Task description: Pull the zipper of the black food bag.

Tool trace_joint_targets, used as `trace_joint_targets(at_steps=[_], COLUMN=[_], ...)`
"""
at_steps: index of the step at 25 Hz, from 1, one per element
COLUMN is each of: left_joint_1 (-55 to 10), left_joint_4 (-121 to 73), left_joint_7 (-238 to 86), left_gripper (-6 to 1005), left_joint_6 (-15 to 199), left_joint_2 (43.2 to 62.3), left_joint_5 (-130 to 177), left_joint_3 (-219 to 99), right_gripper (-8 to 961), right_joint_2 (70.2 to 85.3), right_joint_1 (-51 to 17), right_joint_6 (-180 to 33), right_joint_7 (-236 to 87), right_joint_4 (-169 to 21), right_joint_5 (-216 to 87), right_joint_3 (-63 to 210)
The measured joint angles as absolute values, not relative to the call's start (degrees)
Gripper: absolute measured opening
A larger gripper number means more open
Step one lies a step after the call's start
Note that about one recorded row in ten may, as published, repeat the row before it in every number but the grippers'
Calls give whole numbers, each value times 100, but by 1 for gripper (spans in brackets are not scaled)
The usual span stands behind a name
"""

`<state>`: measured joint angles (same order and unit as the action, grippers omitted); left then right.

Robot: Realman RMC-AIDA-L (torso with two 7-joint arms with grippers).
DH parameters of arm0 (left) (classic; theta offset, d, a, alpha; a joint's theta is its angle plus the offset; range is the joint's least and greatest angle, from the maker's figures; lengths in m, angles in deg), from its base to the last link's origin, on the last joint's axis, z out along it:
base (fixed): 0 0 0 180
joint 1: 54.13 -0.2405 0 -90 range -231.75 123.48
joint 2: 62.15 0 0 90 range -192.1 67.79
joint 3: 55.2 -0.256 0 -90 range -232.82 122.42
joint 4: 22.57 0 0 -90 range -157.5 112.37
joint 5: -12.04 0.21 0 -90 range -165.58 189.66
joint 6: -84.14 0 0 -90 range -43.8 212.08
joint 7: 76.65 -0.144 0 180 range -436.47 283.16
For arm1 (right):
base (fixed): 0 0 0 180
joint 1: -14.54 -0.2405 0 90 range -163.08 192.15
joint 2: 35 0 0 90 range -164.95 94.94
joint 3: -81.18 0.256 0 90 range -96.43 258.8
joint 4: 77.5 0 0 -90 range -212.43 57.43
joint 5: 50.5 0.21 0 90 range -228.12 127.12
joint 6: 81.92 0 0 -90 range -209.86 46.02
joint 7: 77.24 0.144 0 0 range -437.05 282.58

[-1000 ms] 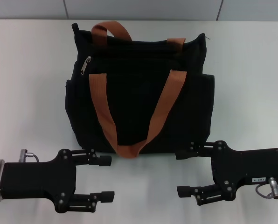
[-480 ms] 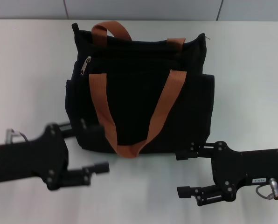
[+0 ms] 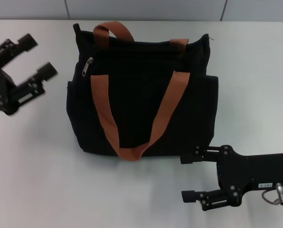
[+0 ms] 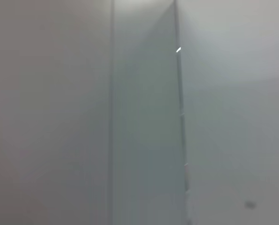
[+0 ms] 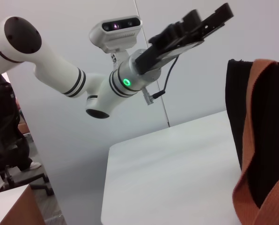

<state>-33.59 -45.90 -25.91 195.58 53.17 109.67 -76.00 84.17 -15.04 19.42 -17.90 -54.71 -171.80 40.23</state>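
Note:
The black food bag (image 3: 141, 92) lies in the middle of the white table (image 3: 32, 156) with two orange-brown straps across it. Its silver zipper (image 3: 87, 66) pull sits near the bag's upper left corner. My left gripper (image 3: 35, 56) is open and empty, raised to the left of the bag, level with the zipper but apart from it. It also shows in the right wrist view (image 5: 202, 21), held high in the air. My right gripper (image 3: 185, 177) is open and empty, just past the bag's lower right corner. The bag's edge and a strap show in the right wrist view (image 5: 261, 140).
The left wrist view shows only pale wall panels (image 4: 144, 122). Bare table lies all around the bag. The table's far edge (image 3: 146, 20) runs just behind the bag. An office chair (image 5: 8, 140) stands beyond the table in the right wrist view.
My left gripper has risen from the front left of the table and swung up to the left of the bag, near zipper height. The right gripper and the bag have stayed put.

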Motion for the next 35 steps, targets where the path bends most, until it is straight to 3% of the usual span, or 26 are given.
trace_joint_targets(at_steps=[2,4,8,9,11,18,21,35], left_joint_1=[-3339,-3251,-3251,-3175,-3145,-3090,-2922,-2368], left_joint_4=[-4594,-4623,-4623,-4801,-4995,-5241,-5406,-5378], left_joint_7=[-2546,-2408,-2408,-2231,-2050,-1870,-1909,-1959], left_gripper=[720,718,713,712,709,701,697,681], left_joint_6=[19418,18932,18932,18782,18767,18761,18308,17566], left_joint_2=[5239,4919,4919,4732,4696,4688,4838,5011], left_joint_5=[10984,11191,11191,11684,11981,12416,12651,12671], left_joint_3=[-7600,-7714,-7714,-7806,-7814,-7821,-7843,-8471], right_gripper=[830,830,830,830,830,830,831,831], right_joint_2=[8417,8411,8408,8406,8404,8393,8391,8391], right_joint_1=[-1500,-1499,-1499,-1499,-1499,-1499,-1499,-1499], right_joint_6=[1976,2009,2012,2012,2014,2023,2023,2022], right_joint_7=[-1789,-1789,-1774,-1770,-1768,-1757,-1752,-1747], right_joint_4=[-5457,-5442,-5416,-5414,-5413,-5412,-5413,-5413], right_joint_5=[-17179,-17178,-17178,-17178,-17178,-17178,-17178,-17178], right_joint_3=[4023,4023,4055,4068,4076,4100,4102,4153])
